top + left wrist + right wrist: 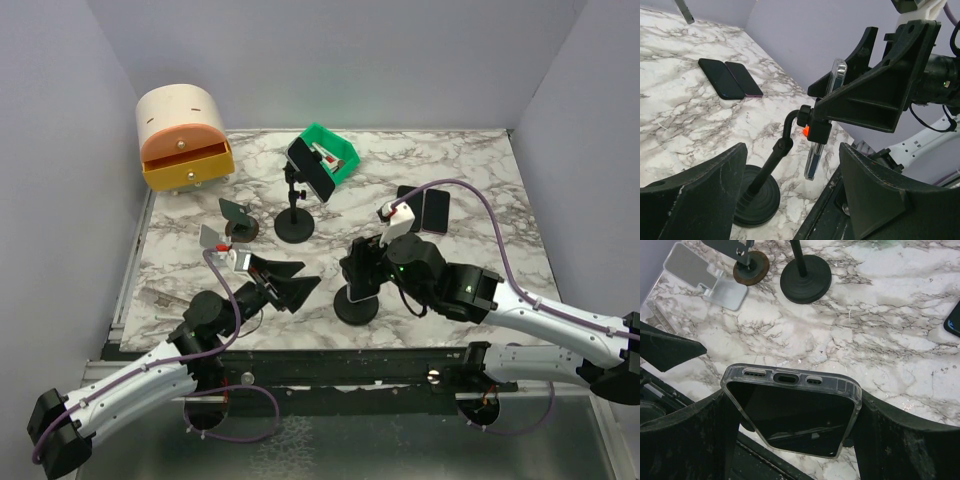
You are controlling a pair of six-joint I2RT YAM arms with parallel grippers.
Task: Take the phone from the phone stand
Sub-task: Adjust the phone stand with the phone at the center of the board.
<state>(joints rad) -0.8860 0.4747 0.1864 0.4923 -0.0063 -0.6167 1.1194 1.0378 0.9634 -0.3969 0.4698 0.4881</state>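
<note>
Near the middle of the worktop's (470, 170) near edge, the phone (790, 415) sits in the clamp of a black phone stand (760, 200) with a round base and a jointed stem. The phone has a clear case and a dark screen. In the left wrist view it is seen edge-on, tilted, with the clamp gripping it about halfway along. The right gripper (360, 272) straddles the phone across its width. In the right wrist view its fingers (690, 435) lie against both long edges of the case, so it is grasping the phone, with the port end sticking up between them. The left gripper (306, 276) hangs just to the left of the stand, well above the worktop. It is released, its fingers spread wide with nothing between them, and they point toward the stand's stem. Two other phones (730, 80) lie flat, side by side and touching, toward the right edge. A second black stand (295, 225) near the centre holds another phone (310, 168). Behind it, at the far edge, is a green bin (335, 150), and a cream and orange drawer box (185, 140) fills the far left corner. A small silver stand (215, 238) sits toward the left edge.
</note>
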